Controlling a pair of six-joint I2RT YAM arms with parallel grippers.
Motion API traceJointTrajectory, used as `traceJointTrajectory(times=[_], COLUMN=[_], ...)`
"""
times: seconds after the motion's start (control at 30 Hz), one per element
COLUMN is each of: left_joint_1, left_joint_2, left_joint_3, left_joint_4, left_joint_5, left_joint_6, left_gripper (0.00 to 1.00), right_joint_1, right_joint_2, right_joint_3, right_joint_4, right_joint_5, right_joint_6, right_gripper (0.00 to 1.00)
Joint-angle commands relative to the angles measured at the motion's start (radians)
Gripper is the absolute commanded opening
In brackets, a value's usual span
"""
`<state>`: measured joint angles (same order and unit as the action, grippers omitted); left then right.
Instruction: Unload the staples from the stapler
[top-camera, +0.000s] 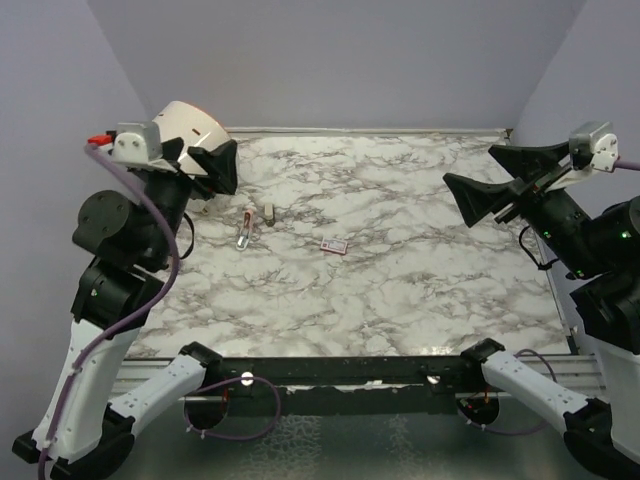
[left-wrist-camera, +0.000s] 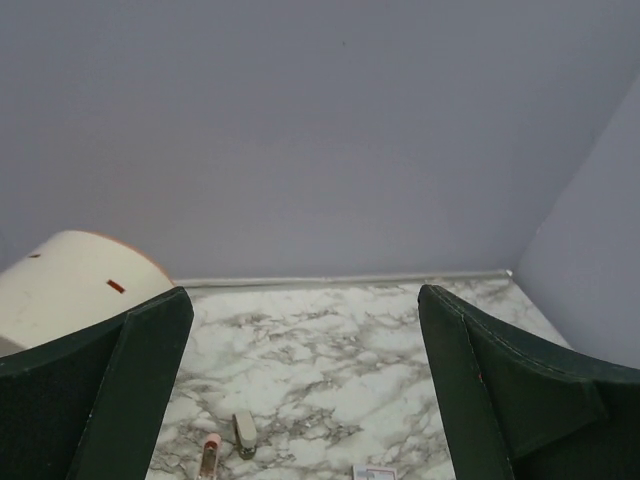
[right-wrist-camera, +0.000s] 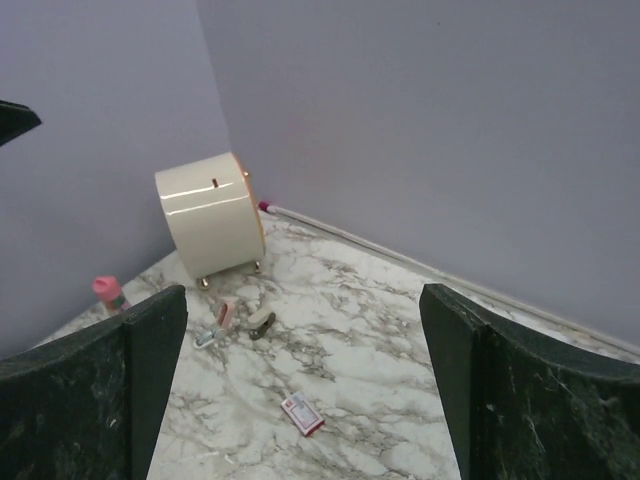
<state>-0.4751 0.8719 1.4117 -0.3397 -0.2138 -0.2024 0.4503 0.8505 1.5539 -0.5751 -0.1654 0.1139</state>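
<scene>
The stapler (top-camera: 244, 229) lies on the marble table at the back left, pink at one end and silvery at the other. It also shows in the left wrist view (left-wrist-camera: 210, 456) and the right wrist view (right-wrist-camera: 219, 324). I cannot make out the staples as a separate strip in any view. My left gripper (top-camera: 200, 165) is open and empty, raised high and nearer to me than the stapler (left-wrist-camera: 305, 400). My right gripper (top-camera: 468, 166) is open and empty, raised over the table's right side, far from the stapler (right-wrist-camera: 305, 400).
A small white piece (top-camera: 268, 211) lies just right of the stapler. A flat pink tile (top-camera: 334, 245) lies further right toward the middle. A big cream drum (top-camera: 192, 125) stands in the back left corner behind my left gripper. Walls close the back and sides.
</scene>
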Motion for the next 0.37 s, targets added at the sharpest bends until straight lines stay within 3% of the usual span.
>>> traceJointTrajectory(times=[0.0, 0.33], left_joint_1=[0.001, 0.001], left_joint_2=[-0.043, -0.037], left_joint_3=[0.006, 0.001], left_joint_4=[0.027, 0.017], left_joint_5=[-0.110, -0.116], left_joint_6=[0.044, 0.064], left_gripper=[0.99, 0.99], right_joint_1=[-0.001, -0.001], right_joint_2=[-0.005, -0.003], right_joint_3=[-0.004, -0.017], right_joint_4=[-0.033, -0.027], right_joint_5=[0.103, 0.192], right_joint_6=[-0.021, 0.003], right_gripper=[0.99, 0.99])
